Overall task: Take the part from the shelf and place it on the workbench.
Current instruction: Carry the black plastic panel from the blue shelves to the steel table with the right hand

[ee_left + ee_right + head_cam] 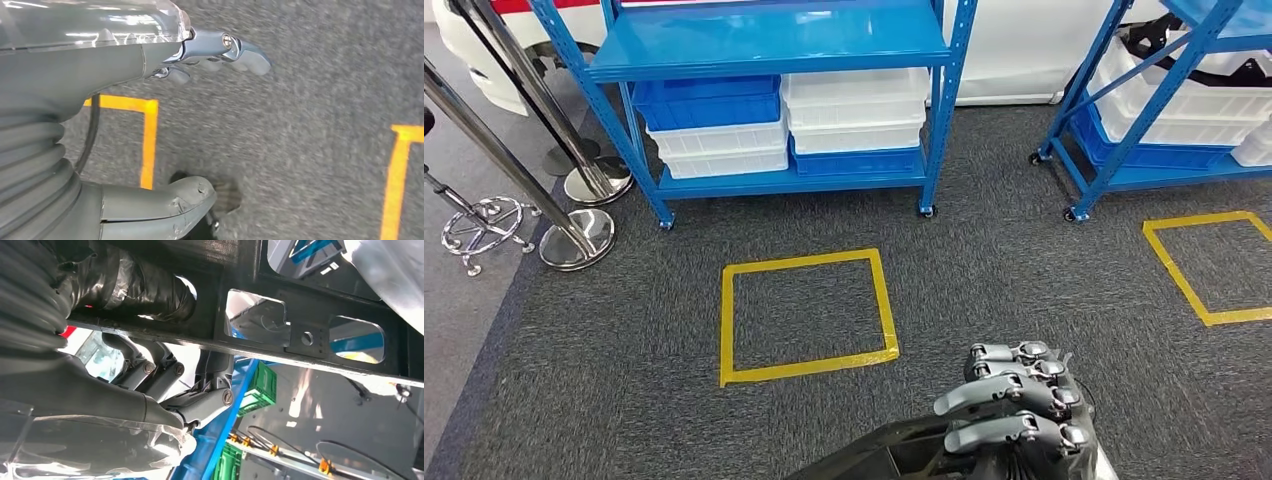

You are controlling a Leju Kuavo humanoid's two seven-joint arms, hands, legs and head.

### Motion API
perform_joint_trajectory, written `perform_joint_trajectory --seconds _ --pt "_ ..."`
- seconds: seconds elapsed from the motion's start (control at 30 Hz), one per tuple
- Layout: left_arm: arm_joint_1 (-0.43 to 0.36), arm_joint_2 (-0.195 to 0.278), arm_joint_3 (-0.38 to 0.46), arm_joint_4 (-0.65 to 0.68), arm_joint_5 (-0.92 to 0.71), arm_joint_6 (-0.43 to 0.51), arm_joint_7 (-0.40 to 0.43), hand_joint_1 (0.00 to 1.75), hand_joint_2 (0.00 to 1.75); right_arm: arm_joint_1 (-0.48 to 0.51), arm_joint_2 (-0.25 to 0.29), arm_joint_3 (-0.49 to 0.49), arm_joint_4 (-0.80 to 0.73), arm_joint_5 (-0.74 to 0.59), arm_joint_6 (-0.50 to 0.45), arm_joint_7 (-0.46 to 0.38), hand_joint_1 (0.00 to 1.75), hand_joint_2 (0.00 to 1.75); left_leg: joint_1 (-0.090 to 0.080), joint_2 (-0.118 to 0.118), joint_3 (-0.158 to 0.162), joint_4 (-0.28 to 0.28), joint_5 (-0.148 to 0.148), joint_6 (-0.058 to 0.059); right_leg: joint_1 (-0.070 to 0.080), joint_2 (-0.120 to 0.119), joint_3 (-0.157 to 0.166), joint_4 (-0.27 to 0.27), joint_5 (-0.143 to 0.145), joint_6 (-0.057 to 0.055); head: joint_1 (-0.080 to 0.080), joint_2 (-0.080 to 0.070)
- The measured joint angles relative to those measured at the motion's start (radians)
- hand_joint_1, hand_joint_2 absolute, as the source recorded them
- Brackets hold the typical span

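Head view shows the right hand (1014, 405) with fingers curled around a flat black perforated part (894, 452), above dark carpet (624, 380) near 2 yellow tape squares (807, 316). Left hand (215, 55) hangs over the carpet, fingers loosely apart, holding nothing.

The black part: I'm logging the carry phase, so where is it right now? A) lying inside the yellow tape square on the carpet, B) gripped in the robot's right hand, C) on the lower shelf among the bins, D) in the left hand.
B: the right hand has its fingers curled over the black part, and the right wrist view shows the fingers against the part's frame.
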State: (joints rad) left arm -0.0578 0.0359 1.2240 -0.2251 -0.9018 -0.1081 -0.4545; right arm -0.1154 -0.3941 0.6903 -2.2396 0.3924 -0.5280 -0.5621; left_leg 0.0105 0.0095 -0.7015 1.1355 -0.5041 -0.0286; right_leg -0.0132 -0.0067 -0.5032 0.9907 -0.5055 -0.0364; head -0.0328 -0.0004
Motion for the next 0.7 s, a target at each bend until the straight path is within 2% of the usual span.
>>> perform_joint_trajectory --seconds 0.03,0.07,0.1,0.13,0.17,0.2,0.23,0.27,0.3,0.33,0.37,0.4,0.43,0.47,0.53,0.57,0.6,0.63,0.67,0.7 --pt "-0.001 0.001 0.000 0.000 0.000 0.000 0.000 0.00 1.75 0.001 0.000 0.001 0.000 -0.002 0.000 0.000 1.75 1.75 0.000 -0.001 -0.010 0.064 -0.044 -0.004 0.001 0.000 -0.019 0.003 0.014 -0.001 0.000 0.000" --pt "-0.001 0.001 0.000 0.000 0.000 0.000 0.000 0.00 1.75 0.003 0.000 0.002 0.000 -0.005 0.000 -0.001 1.75 1.75 0.001 -0.001 -0.013 0.123 -0.061 -0.007 0.001 0.000 -0.040 0.007 0.028 -0.001 0.000 0.000" --pt "-0.002 0.002 0.000 0.000 0.000 0.000 0.000 0.00 1.75 0.006 0.000 0.004 0.000 -0.010 0.000 -0.001 1.75 1.75 0.001 -0.001 -0.005 0.161 -0.051 -0.008 0.002 0.000 -0.062 0.012 0.042 0.000 0.000 0.000" --pt "-0.003 0.002 0.000 0.000 0.000 0.000 0.000 0.00 1.75 0.009 0.000 0.005 0.000 -0.015 -0.001 -0.002 1.75 1.75 0.001 -0.001 0.017 0.169 -0.020 -0.008 0.002 0.000 -0.085 0.018 0.054 0.002 0.000 0.000" --pt "-0.003 0.003 0.000 0.000 0.000 0.000 0.000 0.00 1.75 0.012 0.000 0.006 0.000 -0.019 -0.001 -0.004 1.75 1.75 0.001 -0.002 0.054 0.145 0.013 -0.005 0.002 0.000 -0.107 0.025 0.065 0.004 0.000 0.000" --pt "-0.004 0.004 0.001 0.000 0.000 0.000 0.000 0.00 1.75 0.015 0.000 0.007 -0.002 -0.023 -0.001 -0.006 1.75 1.75 0.000 -0.004 0.111 0.085 0.022 0.000 0.002 0.001 -0.125 0.032 0.076 0.007 0.000 0.000" --pt "-0.007 0.007 0.001 0.000 0.000 0.000 0.000 0.00 1.75 0.017 0.000 0.007 -0.004 -0.025 -0.001 -0.009 1.75 1.75 -0.002 -0.007 0.177 0.001 0.011 0.005 0.003 0.001 -0.138 0.038 0.085 0.010 0.000 0.000" --pt "-0.010 0.009 0.001 0.000 0.000 0.001 0.000 0.00 1.75 0.018 0.000 0.007 -0.006 -0.027 -0.001 -0.012 1.75 1.75 -0.004 -0.009 0.231 -0.074 -0.013 0.010 0.004 0.000 -0.146 0.041 0.096 0.015 0.000 0.000" --pt "-0.012 0.011 0.002 0.000 0.000 0.001 0.000 0.00 1.75 0.020 0.000 0.007 -0.008 -0.029 0.000 -0.015 1.75 1.75 -0.007 -0.010 0.267 -0.132 -0.036 0.016 0.004 -0.002 -0.150 0.040 0.108 0.020 0.000 0.000" --pt "-0.014 0.012 0.003 0.000 0.000 0.001 0.001 0.00 1.75 0.022 0.000 0.007 -0.008 -0.031 0.000 -0.017 1.75 1.75 -0.010 -0.010 0.278 -0.162 -0.041 0.020 0.004 -0.003 -0.152 0.036 0.121 0.026 0.000 0.000" --pt "-0.014 0.013 0.005 0.000 0.000 0.001 0.001 0.00 1.75 0.024 0.000 0.007 -0.009 -0.033 0.000 -0.019 1.75 1.75 -0.008 -0.009 0.272 -0.168 -0.032 0.027 0.002 -0.003 -0.155 0.032 0.131 0.032 0.000 0.000" --pt "-0.013 0.013 0.007 0.000 0.000 0.001 0.003 0.00 1.75 0.027 0.000 0.007 -0.009 -0.034 0.001 -0.020 1.75 1.75 -0.007 -0.006 0.262 -0.172 -0.016 0.035 0.002 -0.001 -0.160 0.034 0.125 0.038 0.000 0.000" --pt "-0.012 0.012 0.008 0.000 0.000 0.001 0.004 0.00 1.75 0.029 0.000 0.007 -0.009 -0.035 0.002 -0.021 1.75 1.75 -0.005 -0.003 0.249 -0.177 0.000 0.043 0.002 0.002 -0.169 0.050 0.096 0.041 0.000 0.000" --pt "-0.011 0.012 0.008 0.000 0.000 0.001 0.005 0.00 1.75 0.032 0.000 0.007 -0.010 -0.035 0.003 -0.022 1.75 1.75 -0.003 0.001 0.233 -0.179 0.017 0.050 0.001 0.005 -0.180 0.084 0.048 0.044 0.000 0.000" --pt "-0.011 0.012 0.009 0.000 -0.002 0.001 0.006 0.00 1.75 0.034 0.000 0.007 -0.010 -0.036 0.005 -0.024 1.75 1.75 -0.006 0.005 0.194 -0.175 0.047 0.056 0.000 0.006 -0.203 0.201 -0.060 0.048 0.000 0.000" --pt "-0.011 0.011 0.009 0.000 -0.003 0.001 0.006 0.00 1.75 0.035 0.000 0.007 -0.010 -0.037 0.006 -0.025 1.75 1.75 -0.007 0.006 0.173 -0.172 0.061 0.056 -0.001 0.006 -0.208 0.259 -0.083 0.050 0.000 0.000" --pt "-0.011 0.011 0.009 0.000 -0.003 0.001 0.007 0.00 1.75 0.036 0.000 0.007 -0.010 -0.037 0.007 -0.026 1.75 1.75 -0.007 0.007 0.151 -0.167 0.076 0.054 -0.001 0.006 -0.204 0.299 -0.078 0.052 0.000 0.000" --pt "-0.011 0.011 0.010 0.000 -0.003 0.001 0.007 0.00 1.75 0.036 0.000 0.007 -0.010 -0.038 0.008 -0.027 1.75 1.75 -0.007 0.008 0.128 -0.161 0.089 0.052 -0.002 0.006 -0.186 0.311 -0.051 0.053 0.000 0.000" --pt "-0.011 0.011 0.010 0.000 -0.004 0.001 0.007 0.00 1.75 0.036 0.000 0.007 -0.010 -0.038 0.008 -0.029 1.75 1.75 -0.006 0.008 0.105 -0.153 0.101 0.049 -0.003 0.006 -0.150 0.287 -0.020 0.053 0.000 0.000" --pt "-0.011 0.011 0.010 0.000 -0.004 0.001 0.007 0.00 1.75 0.036 0.000 0.006 -0.011 -0.037 0.008 -0.030 1.75 1.75 -0.006 0.008 0.084 -0.144 0.112 0.045 -0.004 0.005 -0.096 0.231 -0.005 0.052 0.000 0.000"
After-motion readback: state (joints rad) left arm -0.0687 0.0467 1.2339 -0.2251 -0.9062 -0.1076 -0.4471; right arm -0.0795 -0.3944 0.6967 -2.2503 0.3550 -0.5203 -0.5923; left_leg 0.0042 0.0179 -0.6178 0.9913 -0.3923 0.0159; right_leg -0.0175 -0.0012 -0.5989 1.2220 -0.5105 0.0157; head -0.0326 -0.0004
